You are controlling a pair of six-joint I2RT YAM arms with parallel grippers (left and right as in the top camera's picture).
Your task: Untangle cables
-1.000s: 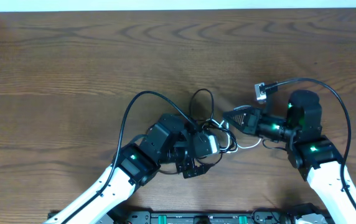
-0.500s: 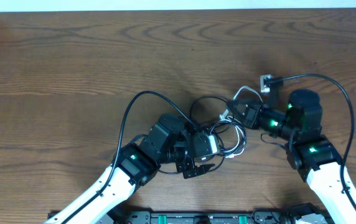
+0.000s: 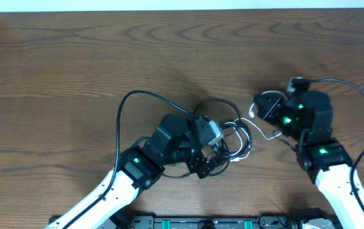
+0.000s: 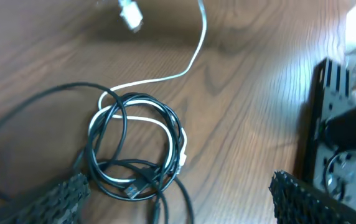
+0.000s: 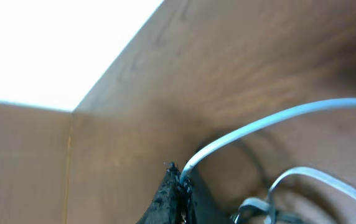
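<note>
From overhead, the left arm (image 3: 169, 143) hid the near side of the cables (image 3: 238, 137), so the crossings there could not be traced. In the left wrist view the white plug (image 4: 130, 14) was blurred and the left fingers (image 4: 63, 198) were cut off at the bottom edge. The right fingers (image 5: 173, 193) were a dark blur, and the white cable (image 5: 259, 127) ran off the right edge.

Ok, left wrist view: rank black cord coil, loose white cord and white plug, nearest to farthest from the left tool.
1. Black cord coil, just ahead of the left tool.
2. Loose white cord, beyond it, upper middle.
3. White plug, top left, farthest.
</note>
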